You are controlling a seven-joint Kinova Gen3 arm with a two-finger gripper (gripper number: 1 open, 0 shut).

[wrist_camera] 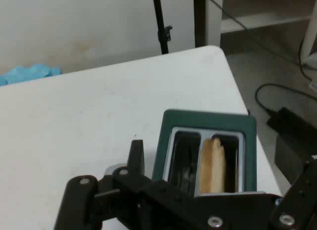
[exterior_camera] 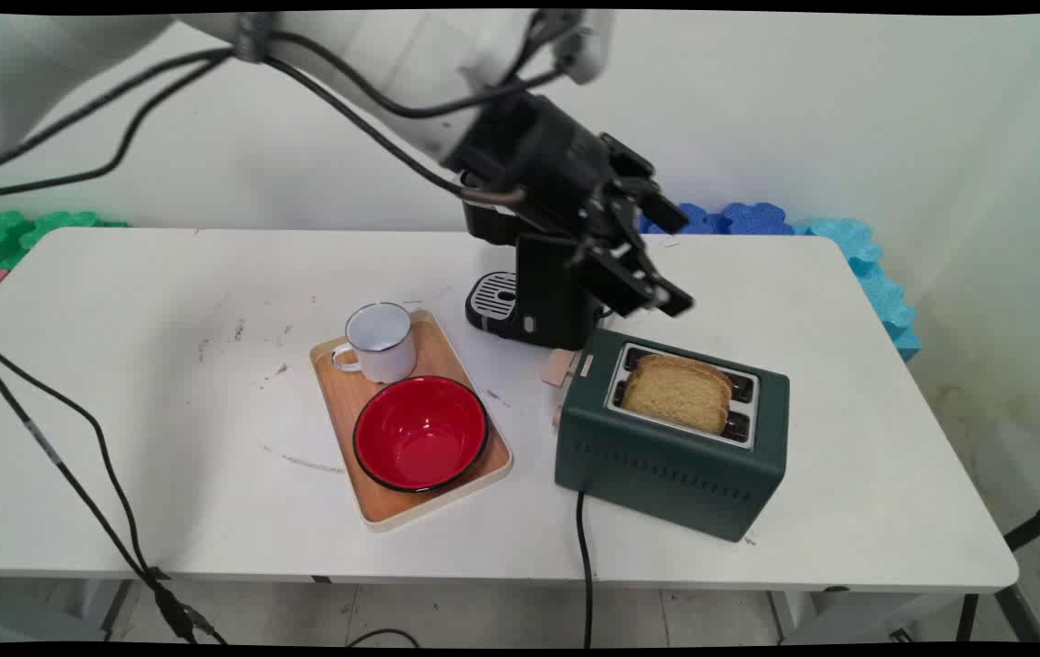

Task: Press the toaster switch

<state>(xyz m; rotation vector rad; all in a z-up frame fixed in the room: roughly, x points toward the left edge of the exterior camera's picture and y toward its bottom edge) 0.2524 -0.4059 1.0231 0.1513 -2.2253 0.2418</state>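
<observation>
Black two-finger gripper (exterior_camera: 657, 274): jaws apart, empty, hovering just above dark green metal toaster (exterior_camera: 671, 456); tan bread slice (exterior_camera: 677, 394) upright in its slot, probably the nearer. Leave the slice there and move toward the toaster's lever end.

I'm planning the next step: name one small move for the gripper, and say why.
Probably move the gripper away from the toast, toward the toaster's lever end. It hangs empty above the far edge of the green toaster, and the slice stands up out of one slot, untouched.
</observation>
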